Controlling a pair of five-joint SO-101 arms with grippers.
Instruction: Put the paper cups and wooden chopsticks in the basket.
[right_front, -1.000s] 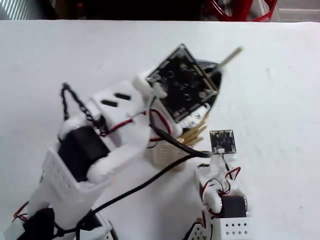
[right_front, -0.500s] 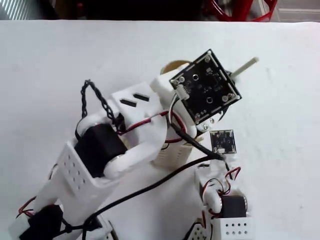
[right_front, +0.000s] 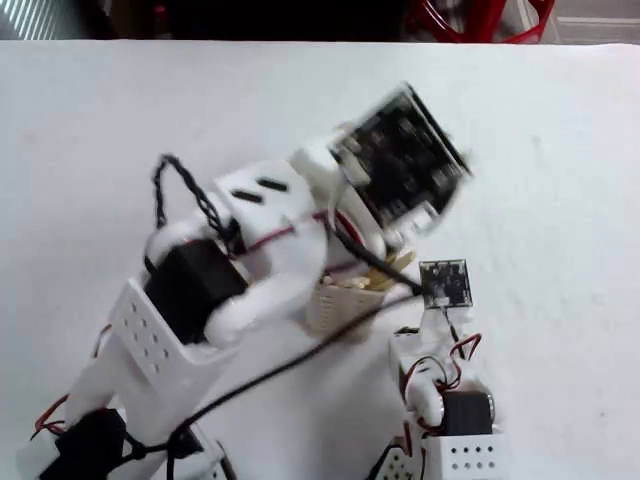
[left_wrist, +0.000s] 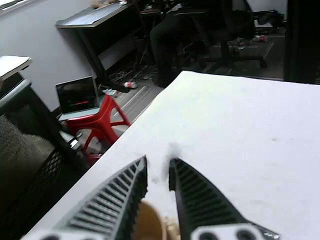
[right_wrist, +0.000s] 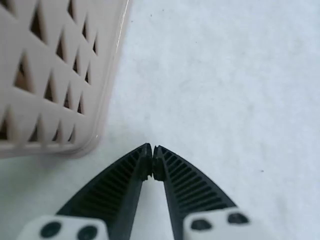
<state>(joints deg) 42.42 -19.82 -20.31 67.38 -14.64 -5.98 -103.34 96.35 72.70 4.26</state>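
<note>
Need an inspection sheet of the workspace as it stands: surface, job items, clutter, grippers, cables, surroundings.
Surface: white table.
Job's things: basket under the left arm, chopsticks poking out of it; paper cup below the left gripper, in or out of the basket unclear.
Clutter: nothing seen.
Grippers: left gripper slightly open, empty; right gripper shut, empty, beside the basket.
Cables: black cable crossing the basket's front; red wires on the right arm.
Surroundings: red stool with a laptop on it, past the table edge.
</note>
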